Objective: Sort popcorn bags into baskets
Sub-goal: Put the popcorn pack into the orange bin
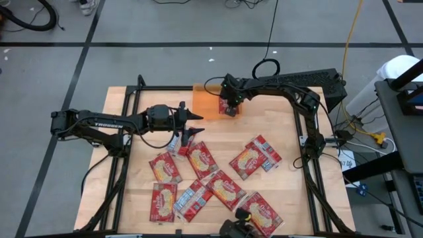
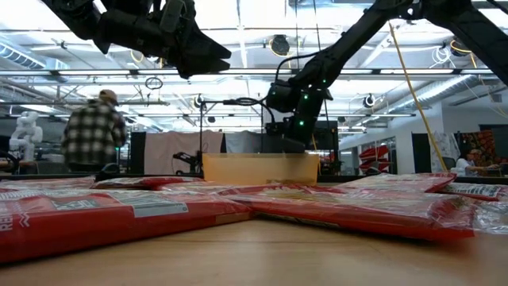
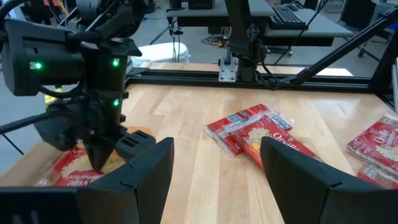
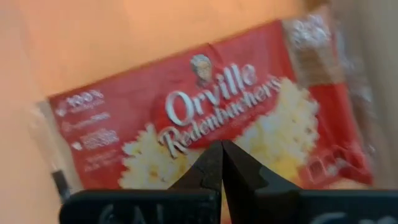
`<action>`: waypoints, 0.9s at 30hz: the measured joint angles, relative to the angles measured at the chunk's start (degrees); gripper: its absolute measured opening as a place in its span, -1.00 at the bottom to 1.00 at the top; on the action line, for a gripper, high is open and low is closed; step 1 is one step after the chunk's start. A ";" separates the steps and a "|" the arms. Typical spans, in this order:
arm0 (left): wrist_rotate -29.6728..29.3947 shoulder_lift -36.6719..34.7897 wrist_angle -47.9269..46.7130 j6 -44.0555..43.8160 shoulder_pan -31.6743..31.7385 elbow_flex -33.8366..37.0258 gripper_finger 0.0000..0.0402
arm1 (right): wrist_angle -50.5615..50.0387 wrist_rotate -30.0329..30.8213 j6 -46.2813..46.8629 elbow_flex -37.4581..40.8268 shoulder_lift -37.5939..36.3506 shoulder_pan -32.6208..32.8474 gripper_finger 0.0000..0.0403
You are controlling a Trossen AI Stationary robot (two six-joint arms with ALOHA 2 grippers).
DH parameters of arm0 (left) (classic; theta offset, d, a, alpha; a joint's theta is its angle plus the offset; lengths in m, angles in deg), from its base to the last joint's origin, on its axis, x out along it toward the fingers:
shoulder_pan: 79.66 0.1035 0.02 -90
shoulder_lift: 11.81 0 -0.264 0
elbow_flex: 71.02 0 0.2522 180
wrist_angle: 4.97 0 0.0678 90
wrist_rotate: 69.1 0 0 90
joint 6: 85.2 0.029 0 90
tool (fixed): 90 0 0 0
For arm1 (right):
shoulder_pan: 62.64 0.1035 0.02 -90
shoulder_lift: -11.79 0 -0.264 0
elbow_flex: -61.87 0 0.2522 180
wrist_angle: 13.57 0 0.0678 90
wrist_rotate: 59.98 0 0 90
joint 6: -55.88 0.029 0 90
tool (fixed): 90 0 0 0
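Observation:
Several red popcorn bags (image 1: pixel 201 158) lie flat and scattered on the wooden table, some overlapping, such as the pair (image 3: pixel 255 127) toward the right side. The translucent orange basket (image 1: pixel 206 99) stands near the far edge, and one bag (image 4: pixel 205 118) lies face up inside it. My right gripper (image 1: pixel 229 106) hangs over the basket, fingers shut and pointing down at that bag (image 3: pixel 71 174). My left gripper (image 1: pixel 193 125) is open and holds nothing. It hovers well above the table (image 2: pixel 202 56), just on the near-left side of the basket. My right gripper (image 4: pixel 221 149) points its shut fingertips down at the printed face of the bag in the basket. I cannot tell whether they touch it.
A black metal frame (image 1: pixel 291 92) borders the table. A dark thing reaches in at the near edge over the bags. Bare wood (image 3: pixel 186 118) lies between the basket and the right-hand bags. A person in a plaid shirt (image 2: pixel 94 131) stands in the room beyond.

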 joint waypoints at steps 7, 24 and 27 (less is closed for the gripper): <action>0.01 0.00 -1.26 -0.13 -0.05 0.00 0.21 | 2.12 1.68 -0.17 0.07 -1.87 0.32 -1.00; -12.76 0.01 -33.72 -12.22 -9.67 0.00 0.21 | 11.30 -1.50 5.80 15.28 -24.41 14.55 -1.00; -15.64 0.34 -35.59 -12.30 -15.16 0.00 0.21 | 20.32 -1.67 2.11 23.43 -28.30 17.82 -1.00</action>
